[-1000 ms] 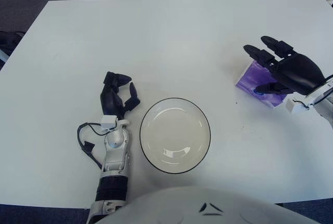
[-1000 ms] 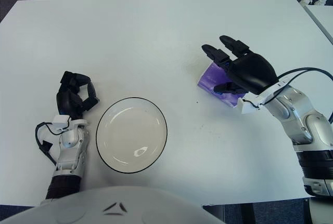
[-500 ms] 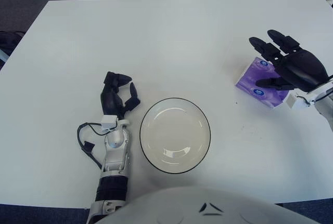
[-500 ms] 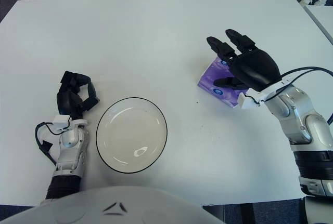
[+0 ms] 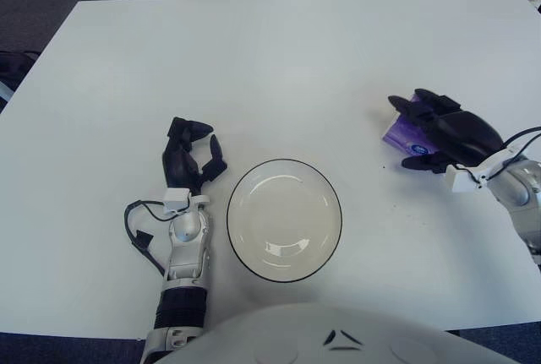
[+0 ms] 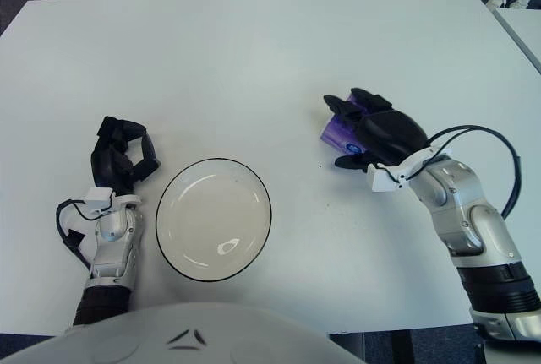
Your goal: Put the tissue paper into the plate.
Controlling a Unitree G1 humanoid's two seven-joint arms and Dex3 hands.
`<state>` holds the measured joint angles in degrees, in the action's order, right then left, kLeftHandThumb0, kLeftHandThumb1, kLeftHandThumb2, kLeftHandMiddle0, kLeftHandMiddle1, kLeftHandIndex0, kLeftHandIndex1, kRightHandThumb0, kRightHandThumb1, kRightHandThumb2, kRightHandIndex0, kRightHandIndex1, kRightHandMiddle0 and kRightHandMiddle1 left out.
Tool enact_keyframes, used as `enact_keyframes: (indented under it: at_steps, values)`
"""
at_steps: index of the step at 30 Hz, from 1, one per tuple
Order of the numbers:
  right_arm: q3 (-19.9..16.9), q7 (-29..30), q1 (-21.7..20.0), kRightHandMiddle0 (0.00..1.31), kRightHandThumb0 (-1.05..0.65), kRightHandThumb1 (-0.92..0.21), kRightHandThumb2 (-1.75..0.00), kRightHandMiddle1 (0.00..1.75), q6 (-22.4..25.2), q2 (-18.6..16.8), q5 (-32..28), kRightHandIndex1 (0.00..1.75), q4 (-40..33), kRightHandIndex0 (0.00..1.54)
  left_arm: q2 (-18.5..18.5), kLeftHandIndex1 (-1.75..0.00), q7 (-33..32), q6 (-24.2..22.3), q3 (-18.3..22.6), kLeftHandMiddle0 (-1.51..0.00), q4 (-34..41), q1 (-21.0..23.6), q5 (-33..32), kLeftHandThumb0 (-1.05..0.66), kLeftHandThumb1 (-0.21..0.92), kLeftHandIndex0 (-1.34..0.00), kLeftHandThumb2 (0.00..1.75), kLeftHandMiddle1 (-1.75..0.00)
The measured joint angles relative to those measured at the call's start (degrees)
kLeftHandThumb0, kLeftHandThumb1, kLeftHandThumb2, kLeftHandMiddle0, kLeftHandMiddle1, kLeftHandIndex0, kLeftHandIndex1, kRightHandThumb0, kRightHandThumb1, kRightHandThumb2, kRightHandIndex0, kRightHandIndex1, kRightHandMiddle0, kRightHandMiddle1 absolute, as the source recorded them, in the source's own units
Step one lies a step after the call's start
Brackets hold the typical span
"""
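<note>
My right hand [image 6: 372, 132] sits at the right of the frame, about halfway down, laid palm-down over the purple tissue pack [image 6: 336, 134]. The fingers [image 6: 342, 108] reach over the far edge of the pack toward the upper left, and the thumb [image 6: 348, 161] curls in along its near side, so the pack is cupped between them. Only a purple strip of the pack shows at the left edge of my hand; the rest is hidden under my palm. I cannot tell whether the fingers are pressing tight against it or only draped over it, and I cannot tell whether the pack is lifted or lying flat on the white table [image 5: 254, 68].

The plate [image 5: 284, 220] is in the lower middle of the frame, white with a thin dark rim, and nothing lies in it. It is well apart from the tissue pack, down and to the left of it.

My left hand [image 5: 188, 157] shows just beside the plate, on its left, in the lower left part of the frame. Its fingers are curled in loosely and hold nothing, with the forearm running down toward the bottom edge.
</note>
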<state>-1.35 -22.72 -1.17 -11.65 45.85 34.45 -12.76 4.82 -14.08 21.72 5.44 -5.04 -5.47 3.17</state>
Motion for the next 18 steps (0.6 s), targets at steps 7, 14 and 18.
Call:
enact_keyframes:
  at_steps: [7, 14, 18]
  values:
    - [1.28, -4.34, -1.40, 0.00, -1.05, -0.73, -0.27, 0.00, 2.57, 0.08, -1.62, 0.00, -0.40, 0.00, 0.02, -1.75, 0.25, 0.33, 0.11, -0.79, -0.01, -0.06, -0.50, -0.43, 0.48, -0.48, 1.12, -1.75]
    - [3.06, -4.35, -2.93, 0.00, -1.05, -0.72, -0.27, 0.00, 2.76, 0.03, -1.70, 0.00, 1.17, 0.00, 0.00, -1.75, 0.25, 0.38, 0.28, -0.79, 0.06, -0.21, -0.53, -0.43, 0.48, -0.48, 1.13, -1.75]
    - [4.12, -3.48, -3.70, 0.00, -1.05, -0.72, -0.28, 0.00, 2.15, -0.57, -2.15, 0.00, 3.20, 0.00, -0.03, -1.75, 0.24, 0.29, 0.48, -0.70, 0.07, -0.28, -0.49, -0.12, 0.31, -0.46, 1.32, -1.70]
